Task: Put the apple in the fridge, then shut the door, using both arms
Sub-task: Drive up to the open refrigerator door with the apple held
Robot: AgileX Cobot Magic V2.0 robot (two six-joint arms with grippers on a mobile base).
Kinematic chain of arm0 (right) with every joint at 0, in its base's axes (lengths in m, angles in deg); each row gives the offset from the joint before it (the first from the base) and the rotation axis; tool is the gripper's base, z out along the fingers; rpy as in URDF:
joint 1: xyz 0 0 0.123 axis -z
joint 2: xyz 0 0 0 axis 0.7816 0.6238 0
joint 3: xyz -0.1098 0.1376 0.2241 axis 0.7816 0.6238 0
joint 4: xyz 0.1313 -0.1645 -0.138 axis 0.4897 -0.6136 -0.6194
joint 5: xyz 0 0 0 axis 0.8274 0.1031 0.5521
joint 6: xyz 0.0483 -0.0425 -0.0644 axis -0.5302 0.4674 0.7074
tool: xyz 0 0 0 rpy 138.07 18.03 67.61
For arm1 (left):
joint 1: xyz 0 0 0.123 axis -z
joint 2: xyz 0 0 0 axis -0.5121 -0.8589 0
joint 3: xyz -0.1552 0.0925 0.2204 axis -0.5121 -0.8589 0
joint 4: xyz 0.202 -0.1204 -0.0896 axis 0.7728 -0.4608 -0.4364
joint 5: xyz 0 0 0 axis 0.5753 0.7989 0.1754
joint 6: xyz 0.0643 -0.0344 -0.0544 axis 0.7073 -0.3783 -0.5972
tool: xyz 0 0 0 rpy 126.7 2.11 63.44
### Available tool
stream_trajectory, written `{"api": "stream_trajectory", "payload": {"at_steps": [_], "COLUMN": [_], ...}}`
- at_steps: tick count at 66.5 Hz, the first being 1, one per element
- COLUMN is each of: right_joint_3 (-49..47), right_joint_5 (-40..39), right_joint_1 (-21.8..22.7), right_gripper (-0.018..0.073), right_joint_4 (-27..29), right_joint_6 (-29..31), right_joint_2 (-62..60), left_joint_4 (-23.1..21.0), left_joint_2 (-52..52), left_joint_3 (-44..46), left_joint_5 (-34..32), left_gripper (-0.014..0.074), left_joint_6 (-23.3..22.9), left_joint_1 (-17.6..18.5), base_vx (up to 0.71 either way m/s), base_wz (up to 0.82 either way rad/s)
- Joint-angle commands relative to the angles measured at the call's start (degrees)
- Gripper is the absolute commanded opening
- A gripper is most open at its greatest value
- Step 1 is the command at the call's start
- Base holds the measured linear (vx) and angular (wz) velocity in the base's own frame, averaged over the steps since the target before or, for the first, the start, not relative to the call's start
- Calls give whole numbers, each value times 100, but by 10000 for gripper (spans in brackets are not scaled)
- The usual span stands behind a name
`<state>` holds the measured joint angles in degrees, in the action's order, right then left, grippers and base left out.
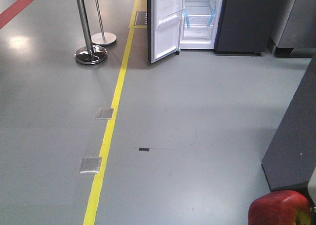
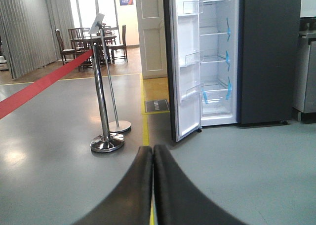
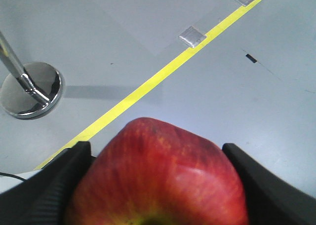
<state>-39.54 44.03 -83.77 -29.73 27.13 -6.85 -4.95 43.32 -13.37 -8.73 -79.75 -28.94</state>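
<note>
Right gripper is clamped on the apple, ribbed black pads squeezing both flanks of the glossy, blocky red-yellow fruit to carry it above the smooth grey floor, well apart from the fridge. The fridge stands at the floor's far edge, white shelves exposed and door swung wide with clear bins, so entry looks ready. Left gripper is empty, curved black fingers pressed together, probably reserved for the door.

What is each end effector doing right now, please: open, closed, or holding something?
Left end effector: closed, nothing between its fingers.
Right end effector: closed on the apple.
</note>
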Motion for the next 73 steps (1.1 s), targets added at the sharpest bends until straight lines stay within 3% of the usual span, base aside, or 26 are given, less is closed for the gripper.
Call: {"api": "stream_trajectory", "payload": {"at_steps": [1, 73], "right_joint_3": [-163, -163], "right_joint_5": [-359, -359], "right_joint_1": [5, 5], "right_gripper": [150, 150], "right_joint_4": [75, 75], "right_joint_6": [41, 41], "right_joint_2": [-6, -6], "left_joint_4": [-48, -48], "left_joint_2": [35, 35], "left_joint_3": [-147, -147], "left_joint_5": [-441, -441], "left_gripper": [-6, -6], "left_joint_6": [-48, -48], "left_joint_1": [-19, -19], "base_vx": [31, 33], "base_wz": [-5, -1]}}
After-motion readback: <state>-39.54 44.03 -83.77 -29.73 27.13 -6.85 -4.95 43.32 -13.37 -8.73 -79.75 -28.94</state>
